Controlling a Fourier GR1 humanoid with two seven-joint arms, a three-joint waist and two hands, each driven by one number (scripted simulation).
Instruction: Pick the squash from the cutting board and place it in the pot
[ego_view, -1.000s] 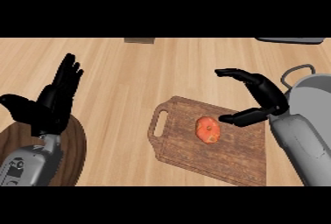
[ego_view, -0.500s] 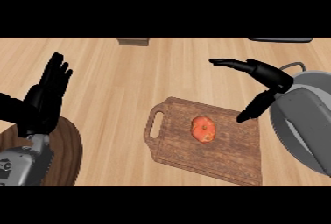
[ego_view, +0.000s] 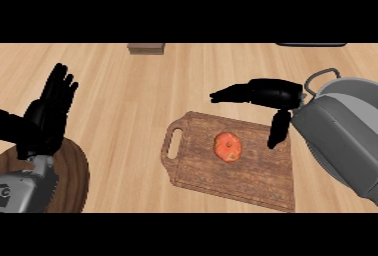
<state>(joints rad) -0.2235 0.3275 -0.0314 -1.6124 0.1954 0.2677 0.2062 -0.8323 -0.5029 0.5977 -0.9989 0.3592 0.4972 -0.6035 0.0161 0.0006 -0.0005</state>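
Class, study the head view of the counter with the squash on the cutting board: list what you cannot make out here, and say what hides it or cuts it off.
- Pot: head view, mostly hidden behind the right forearm; only a handle, some rim and part of the inside show.
- Cutting board: its right edge lies under that forearm.
- Brown block: cut off by the top edge.
- Round wooden item: partly covered by the left forearm below the left hand.

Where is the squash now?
In the head view, the squash lies near the middle of the cutting board, right of centre, just below the open right hand.
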